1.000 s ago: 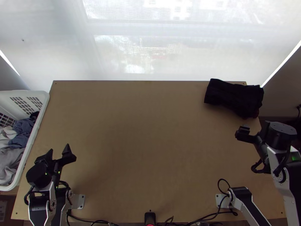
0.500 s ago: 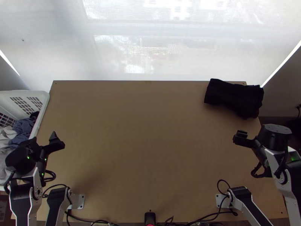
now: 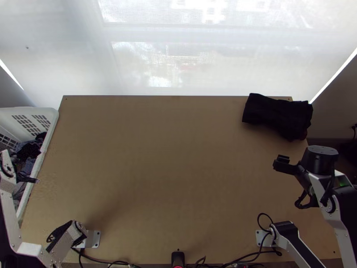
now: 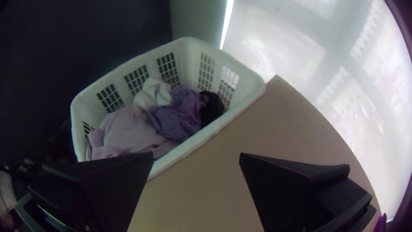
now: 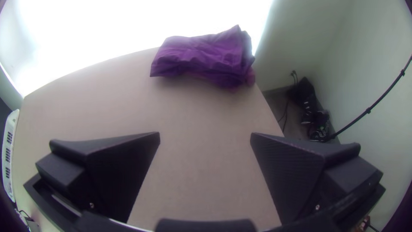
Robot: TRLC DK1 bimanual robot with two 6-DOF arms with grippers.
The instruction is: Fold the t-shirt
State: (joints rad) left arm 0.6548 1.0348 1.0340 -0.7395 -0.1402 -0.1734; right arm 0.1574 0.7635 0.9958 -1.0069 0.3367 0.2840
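Spreading two black fingers well apart on the left gripper (image 3: 29, 179), near one white basket (image 4: 186, 56) with at least three garments (image 4: 182, 111) heaped inside. Spreading two more well apart on the right gripper (image 3: 289, 167), over one wooden table (image 3: 169, 169). Having one t-shirt (image 3: 279, 116), folded thick, lying at the table's far right corner.
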